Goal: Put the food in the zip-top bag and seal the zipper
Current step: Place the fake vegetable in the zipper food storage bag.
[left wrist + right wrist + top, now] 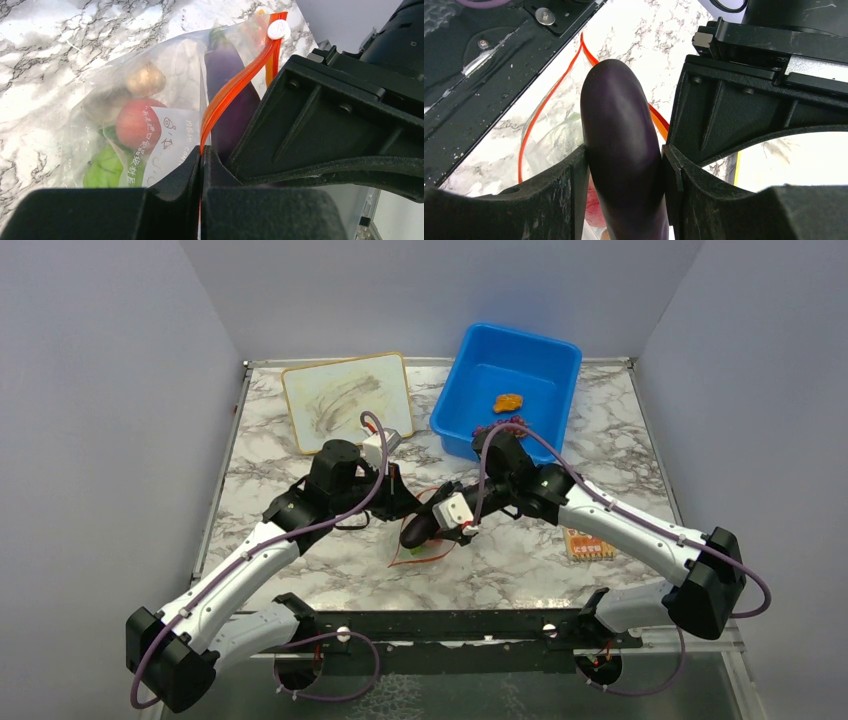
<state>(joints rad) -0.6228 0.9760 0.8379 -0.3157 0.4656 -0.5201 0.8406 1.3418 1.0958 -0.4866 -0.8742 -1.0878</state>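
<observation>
The clear zip-top bag (pixel 165 125) lies mid-table, also in the top view (pixel 420 552). Inside show a pink-red peach (pixel 135 122), a green bell pepper and a pale garlic (pixel 145 79). My left gripper (pixel 201 160) is shut on the orange-red zipper (pixel 235 85) at the bag's mouth, holding it open. My right gripper (pixel 624 175) is shut on the purple eggplant (pixel 621 145), its far end over the open mouth; the eggplant also shows in the top view (pixel 420 528) and in the left wrist view (pixel 230 95). An orange piece (pixel 508 401) lies in the blue bin.
The blue bin (pixel 470 405) stands at the back right with dark grapes (pixel 490 427) at its near edge. A whiteboard (pixel 345 398) lies at the back left. An orange card (pixel 588 545) lies right of the bag. A black bar (pixel 499 60) runs along the near table edge.
</observation>
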